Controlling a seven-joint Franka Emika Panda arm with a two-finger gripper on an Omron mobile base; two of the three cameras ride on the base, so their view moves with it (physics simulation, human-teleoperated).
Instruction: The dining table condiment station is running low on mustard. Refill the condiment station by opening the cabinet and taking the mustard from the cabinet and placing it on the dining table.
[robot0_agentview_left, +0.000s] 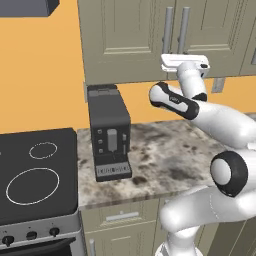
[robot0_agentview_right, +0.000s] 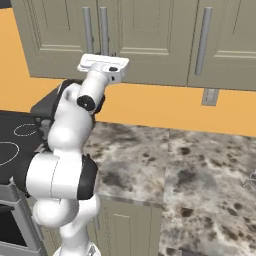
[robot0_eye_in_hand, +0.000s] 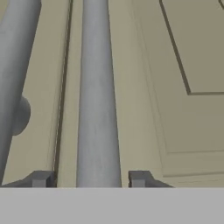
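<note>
The arm is up at the cabinet (robot0_agentview_right: 145, 40), and this is clearly the door-opening step, the very first piece of the job. The gripper (robot0_eye_in_hand: 90, 178) sits right on a long silver bar handle (robot0_eye_in_hand: 97, 96): in the hand view the bar runs straight up from between the two dark fingertips (robot0_eye_in_hand: 41, 178), one tip on each side of it, each with a thin sliver of gap visible. So the jaws bracket the handle without visibly pinching it; call it part open, straddling the bar and not yet a firm grip.

A second bar handle (robot0_eye_in_hand: 17, 65) stands just off to one side of the gripper, belonging to the neighbouring door, with the seam between the two doors running between the handles. From the base views the hand (robot0_agentview_left: 184, 64) meets the handles low down, near the bottom edge of the doors.

The mustard is nowhere to be seen; the doors are shut, so by the task it should be behind them, though that is only a guess. The dining table is outside these pictures too.

Below the gripper lies the marble countertop (robot0_agentview_left: 170, 155), with a dark coffee machine (robot0_agentview_left: 108, 132) off to its side.

Next move, as a judgement: finish closing on the bar, then pull back in an arc that follows the door's hinge, without snagging the neighbouring handle.
</note>
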